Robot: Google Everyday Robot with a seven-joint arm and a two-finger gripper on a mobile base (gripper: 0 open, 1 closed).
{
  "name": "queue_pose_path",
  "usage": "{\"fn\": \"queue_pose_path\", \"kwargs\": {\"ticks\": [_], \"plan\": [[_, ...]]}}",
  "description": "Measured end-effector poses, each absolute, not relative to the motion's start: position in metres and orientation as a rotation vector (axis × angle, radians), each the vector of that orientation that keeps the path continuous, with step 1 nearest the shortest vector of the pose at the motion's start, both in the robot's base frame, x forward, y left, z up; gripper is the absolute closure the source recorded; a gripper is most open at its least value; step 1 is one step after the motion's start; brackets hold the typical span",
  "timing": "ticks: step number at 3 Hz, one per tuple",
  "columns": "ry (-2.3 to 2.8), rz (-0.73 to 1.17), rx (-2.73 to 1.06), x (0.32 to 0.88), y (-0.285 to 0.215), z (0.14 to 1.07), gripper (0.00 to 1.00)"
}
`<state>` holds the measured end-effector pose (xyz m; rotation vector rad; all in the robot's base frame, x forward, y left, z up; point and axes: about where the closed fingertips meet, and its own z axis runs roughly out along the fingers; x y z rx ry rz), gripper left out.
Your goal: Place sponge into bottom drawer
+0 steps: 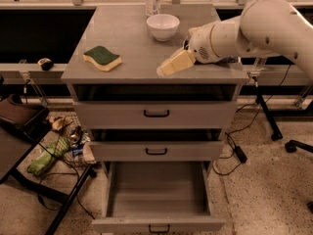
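Pincer [164,70] over cabinet top [122,31], apart from sponge [101,58]

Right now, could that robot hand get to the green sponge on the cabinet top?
Probably yes. The hand hangs over the cabinet top, right of the sponge, with only bare surface between them. The white bowl sits farther back, out of the way.
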<state>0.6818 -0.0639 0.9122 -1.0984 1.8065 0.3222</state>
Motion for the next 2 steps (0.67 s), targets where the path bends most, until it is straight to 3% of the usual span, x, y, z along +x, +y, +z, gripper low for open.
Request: {"fn": "queue_pose_path", "kwargs": {"ticks": [1, 2], "plan": [[1.801, 0.324, -1.104, 0.687, -0.056, 0.910, 0.00], [1.801, 0.367, -1.110, 0.713, -0.016, 0.901, 0.00]]}}
